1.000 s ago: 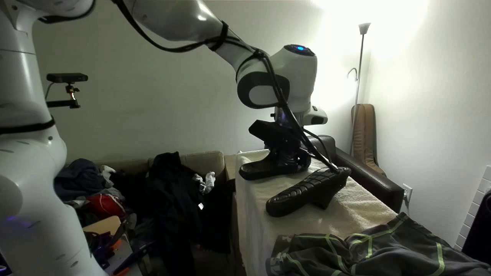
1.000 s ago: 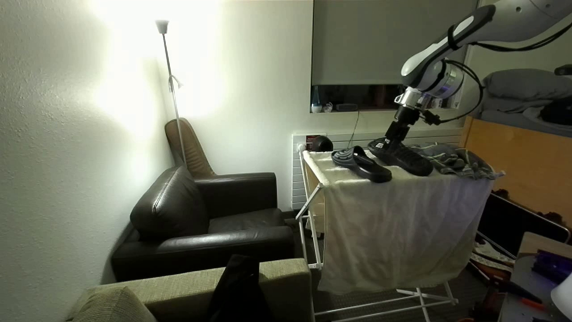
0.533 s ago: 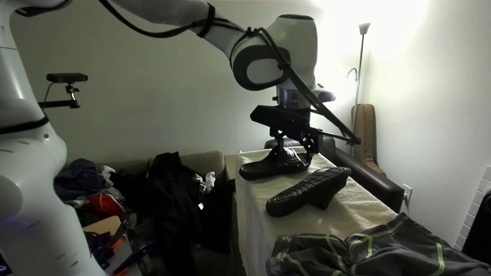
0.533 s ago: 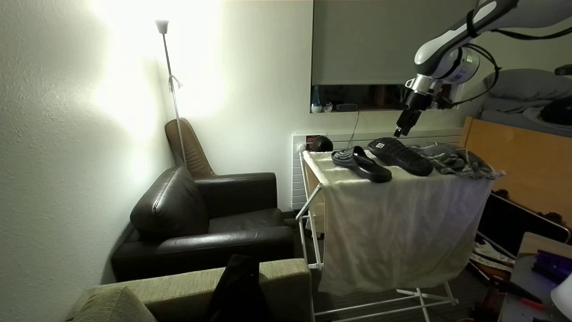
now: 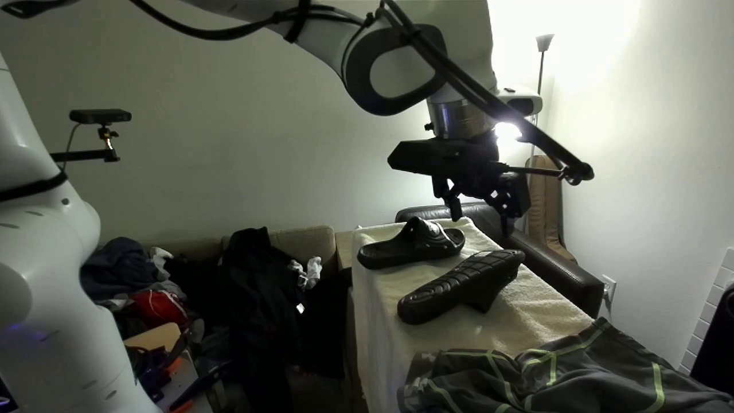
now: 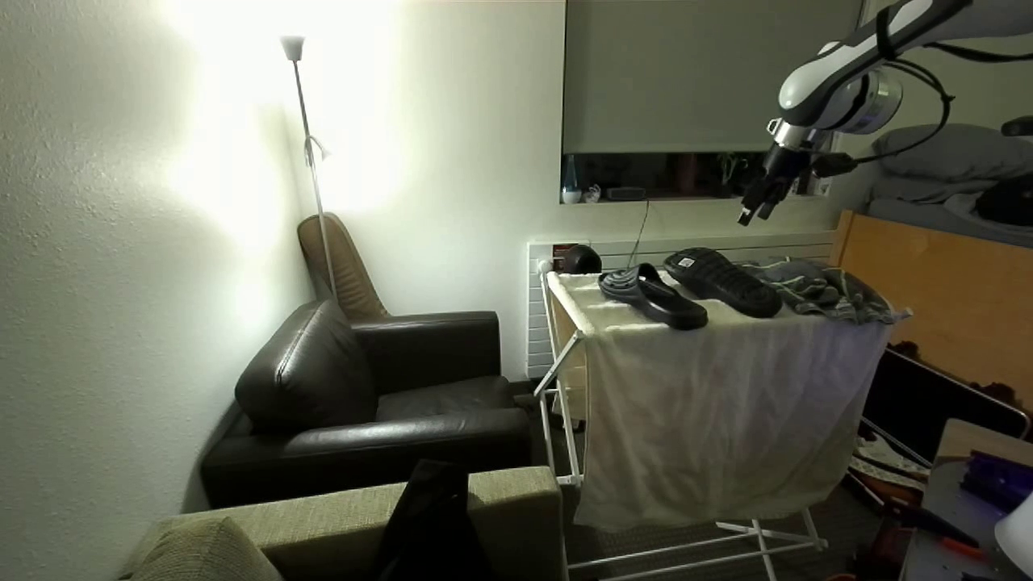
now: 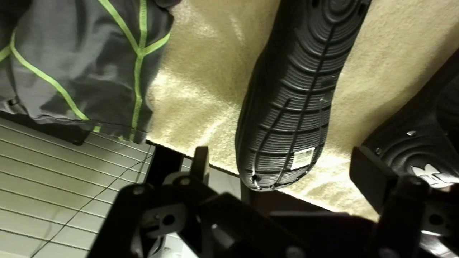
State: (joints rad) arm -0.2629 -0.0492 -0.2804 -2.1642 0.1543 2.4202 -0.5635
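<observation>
The gripper (image 5: 481, 218) hangs clear, jaws wide and empty; in an exterior view the far slipper (image 5: 410, 250) sits upright, the near slipper (image 5: 459, 287) sole-up, both, I judge, set down on the towel (image 5: 536, 307).

A lamp (image 6: 310, 152) glows in the corner in both exterior views, with a brown case (image 6: 343, 266) leaning beside its pole. A dark armchair (image 6: 403, 440) stands near it, just beside a beige sofa (image 6: 516, 516). Clothes (image 5: 246, 292), a red piece (image 5: 157, 308) among them, lie heaped on the sofa; a pillow (image 6: 206, 553) is there too. A blind (image 6: 702, 81) covers most of the window (image 6: 662, 169), and a dark box (image 6: 626, 194) sits on the sill. Below runs a radiator (image 6: 616, 254), a thin cable (image 6: 644, 222) hanging in front. Grey bedding (image 6: 944, 153) lies atop a wooden bed (image 6: 940, 303). A socket (image 5: 609, 288) is set low in the wall (image 5: 631, 172).
</observation>
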